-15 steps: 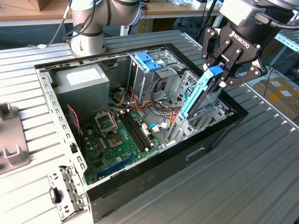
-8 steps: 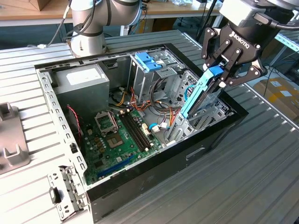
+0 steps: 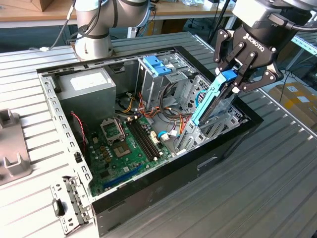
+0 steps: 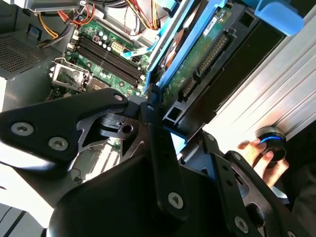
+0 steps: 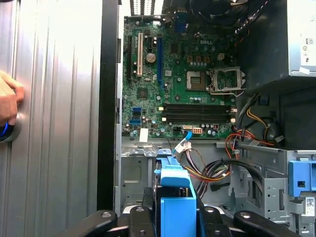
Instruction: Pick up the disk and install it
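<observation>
My gripper is shut on the upper end of the disk, a long silver-grey drive in a bright blue carrier. The disk hangs steeply tilted over the exterior view's right side of the open computer case. Its lower end reaches down into the metal drive bay; I cannot tell whether it rests there. In the second wrist view the disk's green circuit side runs away from the black fingers. In the first wrist view the blue carrier end sits between the fingers.
Inside the case lie the green motherboard, a grey power supply box, a blue latch piece and loose cables. The arm's base stands behind the case. A person's hand rests on a knob on the ribbed table.
</observation>
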### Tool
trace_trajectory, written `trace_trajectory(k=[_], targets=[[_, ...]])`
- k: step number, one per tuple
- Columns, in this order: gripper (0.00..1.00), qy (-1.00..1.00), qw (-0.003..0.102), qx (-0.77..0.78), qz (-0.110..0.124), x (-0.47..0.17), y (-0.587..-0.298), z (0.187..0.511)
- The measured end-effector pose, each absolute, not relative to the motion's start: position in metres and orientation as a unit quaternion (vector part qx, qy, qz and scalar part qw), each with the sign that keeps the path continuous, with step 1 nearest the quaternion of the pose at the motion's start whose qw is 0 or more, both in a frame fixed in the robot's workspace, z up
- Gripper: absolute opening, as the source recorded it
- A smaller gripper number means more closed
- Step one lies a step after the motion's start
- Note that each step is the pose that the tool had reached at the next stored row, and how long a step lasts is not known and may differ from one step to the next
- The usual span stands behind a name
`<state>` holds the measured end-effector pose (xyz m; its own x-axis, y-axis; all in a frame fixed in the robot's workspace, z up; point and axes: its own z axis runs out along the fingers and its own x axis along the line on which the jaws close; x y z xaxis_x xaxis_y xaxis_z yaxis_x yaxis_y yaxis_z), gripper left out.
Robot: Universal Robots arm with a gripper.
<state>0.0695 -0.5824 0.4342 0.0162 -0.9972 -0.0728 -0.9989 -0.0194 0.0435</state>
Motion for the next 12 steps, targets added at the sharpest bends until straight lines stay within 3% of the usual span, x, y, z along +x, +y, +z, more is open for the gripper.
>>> trace_trajectory(k=[12], targets=[[0.37,0.714,0.009,-0.699,0.04,0.0695,-0.583,0.4321]])
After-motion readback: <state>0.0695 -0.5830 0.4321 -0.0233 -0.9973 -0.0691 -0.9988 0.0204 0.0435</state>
